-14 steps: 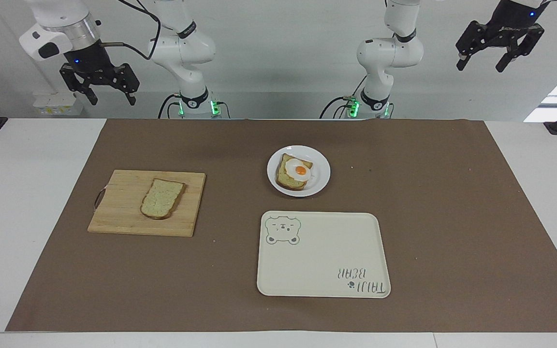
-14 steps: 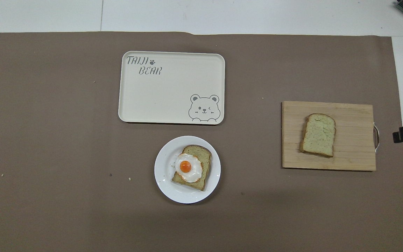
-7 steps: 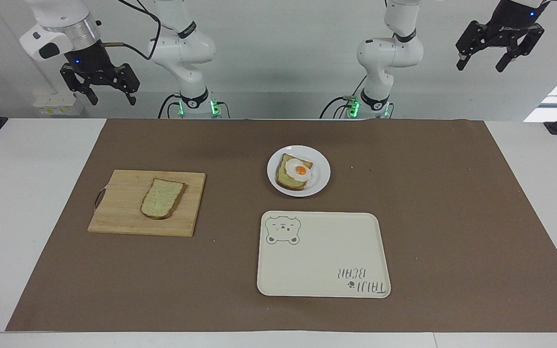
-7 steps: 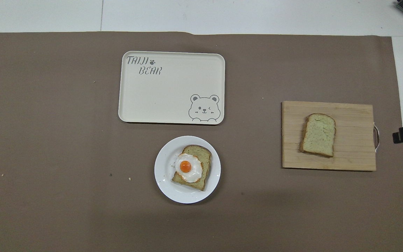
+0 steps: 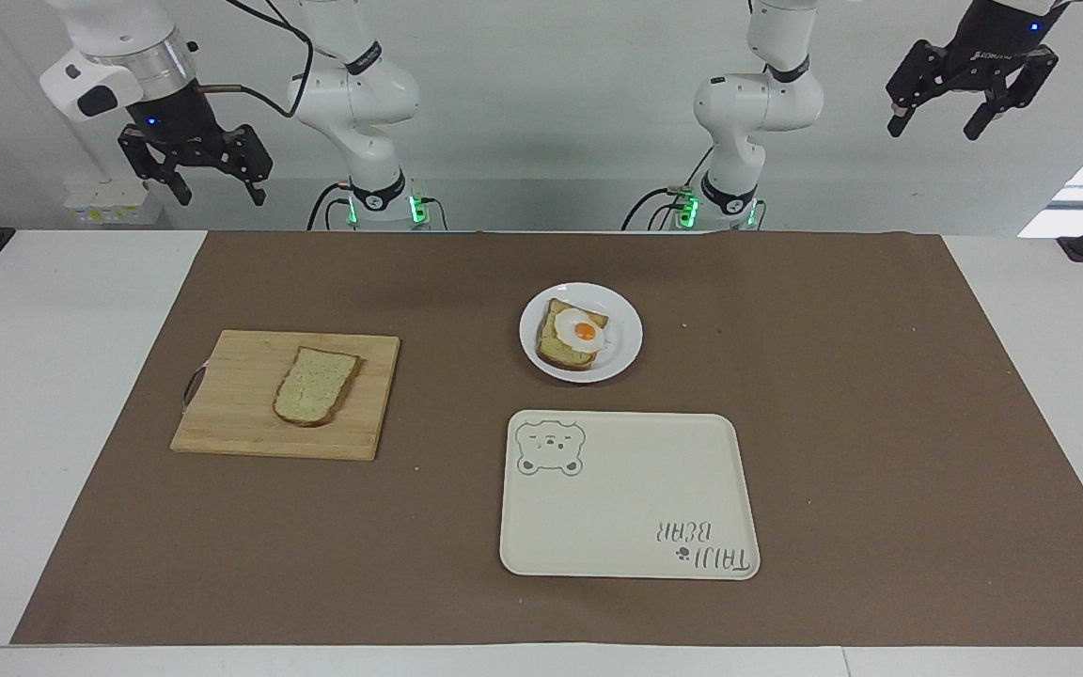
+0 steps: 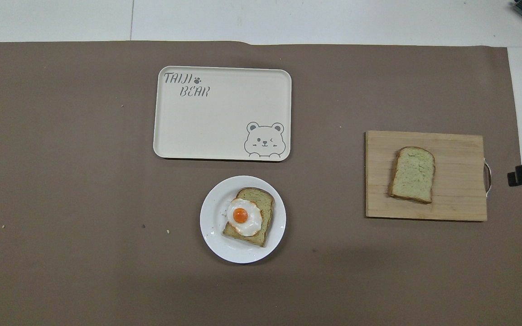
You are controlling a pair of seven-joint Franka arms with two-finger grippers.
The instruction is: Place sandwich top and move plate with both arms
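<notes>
Facing view, brown mat (image 5: 833,423) on white table (image 5: 53,376), grey wall, left claw (image 5: 972,89) wide, right claw (image 5: 196,167) wide.

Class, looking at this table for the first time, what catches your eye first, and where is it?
The fried egg with its orange yolk, on bread on the white plate near the robots. Then the plain bread slice on the wooden board toward the right arm's end, and the cream bear tray beside the plate, farther from the robots.

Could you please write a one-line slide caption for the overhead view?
Plain bread slice on a cutting board, egg toast on a white plate, tray waiting.
</notes>
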